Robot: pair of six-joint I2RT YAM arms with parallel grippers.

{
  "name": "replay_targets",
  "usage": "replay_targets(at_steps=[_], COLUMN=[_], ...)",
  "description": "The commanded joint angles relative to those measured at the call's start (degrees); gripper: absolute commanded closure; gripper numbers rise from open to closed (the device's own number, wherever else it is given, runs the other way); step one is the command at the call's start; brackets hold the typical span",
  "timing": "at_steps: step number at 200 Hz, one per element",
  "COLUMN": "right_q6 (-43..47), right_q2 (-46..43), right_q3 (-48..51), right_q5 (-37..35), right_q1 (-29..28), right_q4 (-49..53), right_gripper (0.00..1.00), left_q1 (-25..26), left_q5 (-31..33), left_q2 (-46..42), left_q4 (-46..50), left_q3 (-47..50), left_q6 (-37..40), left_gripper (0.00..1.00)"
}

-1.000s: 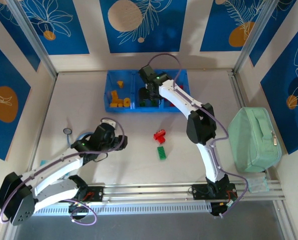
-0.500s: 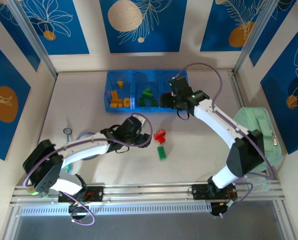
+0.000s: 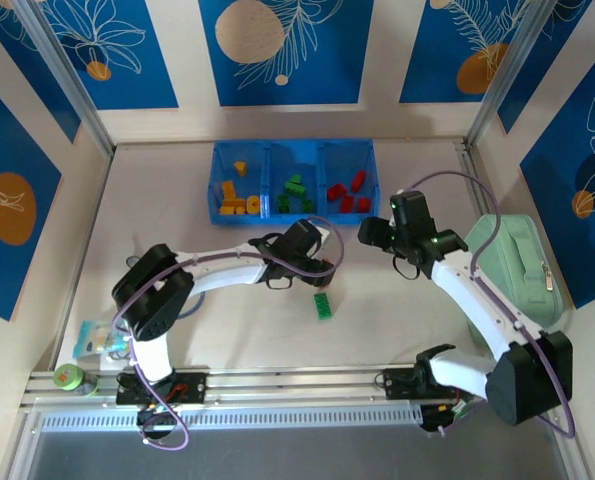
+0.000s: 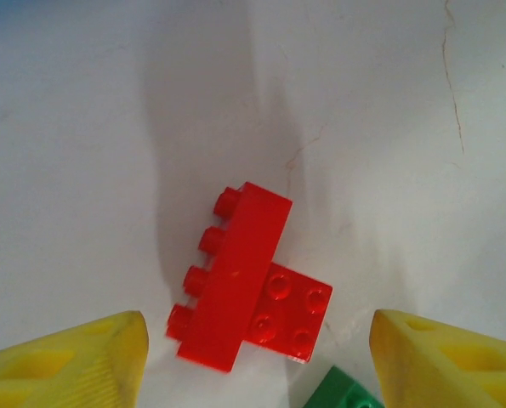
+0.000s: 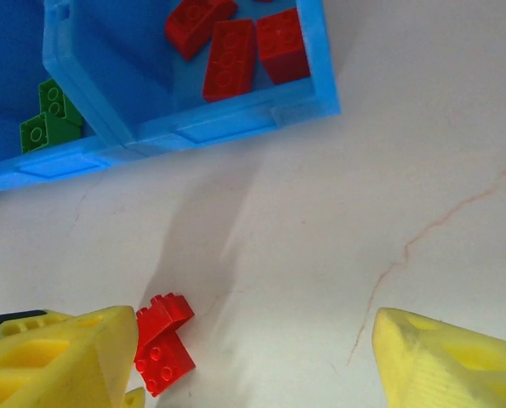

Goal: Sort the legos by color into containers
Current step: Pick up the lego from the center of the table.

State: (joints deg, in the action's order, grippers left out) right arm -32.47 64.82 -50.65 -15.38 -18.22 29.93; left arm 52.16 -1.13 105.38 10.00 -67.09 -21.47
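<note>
The left pincer [image 4: 257, 365] hangs spread apart over two red bricks [image 4: 240, 285] leaning together on the table, near the front of the blue tray [image 5: 227, 127]. Grabbing one could knock the other away. The right pincer [image 5: 257, 361] is spread too, holding nothing.

The right gripper [image 5: 253, 361] is wide apart, and nothing is between its two yellow fingers [image 5: 61, 357], which stand at the bottom corners. Under it is the white table [image 5: 321, 212], with a thin brown crack [image 5: 423, 238] on the right. At the top is the blue tray [image 5: 235, 119], seen at an angle. Its end compartment holds four red bricks [image 5: 229, 58], close together. The next compartment holds green bricks [image 5: 48, 119] in its near corner. Two loose red legos [image 5: 163, 344], touching each other, lie on the table just beside the finger at the bottom left, apart from the tray. A small dark part [image 5: 14, 317] shows above this finger; I cannot tell what it is.
</note>
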Motion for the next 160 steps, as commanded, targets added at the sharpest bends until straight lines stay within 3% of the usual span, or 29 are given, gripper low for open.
replay_targets(at_steps=[1,45,89,133,160], right_q6=[-1.19,-1.79,-1.84,-2.07,-3.92], right_q2=[-2.76,-5.23,-6.76,-8.84,-10.55], right_q3=[2.96,6.48,8.18,9.54,10.33], right_q5=[3.33,4.77,5.10,5.36,2.95], right_q1=[1.54,3.05,3.88,5.24,6.72], right_q4=[-1.66,-2.32,-2.32,-2.04,-0.50], right_gripper=[0.27,0.27,0.27,0.27,0.27], left_q1=[0.48,0.48,0.50,0.40,-0.03], left_q5=[0.83,3.21,3.91,6.48,7.45], left_q2=[2.79,7.33,11.86,12.06,10.80], left_q4=[2.94,5.82,8.86,11.32,12.83], left_q3=[-3.16,-8.06,-12.90,-15.69,-17.98], left_q6=[1.86,2.97,3.97,5.27,6.14], left_gripper=[0.34,0.42,0.59,0.73,0.75])
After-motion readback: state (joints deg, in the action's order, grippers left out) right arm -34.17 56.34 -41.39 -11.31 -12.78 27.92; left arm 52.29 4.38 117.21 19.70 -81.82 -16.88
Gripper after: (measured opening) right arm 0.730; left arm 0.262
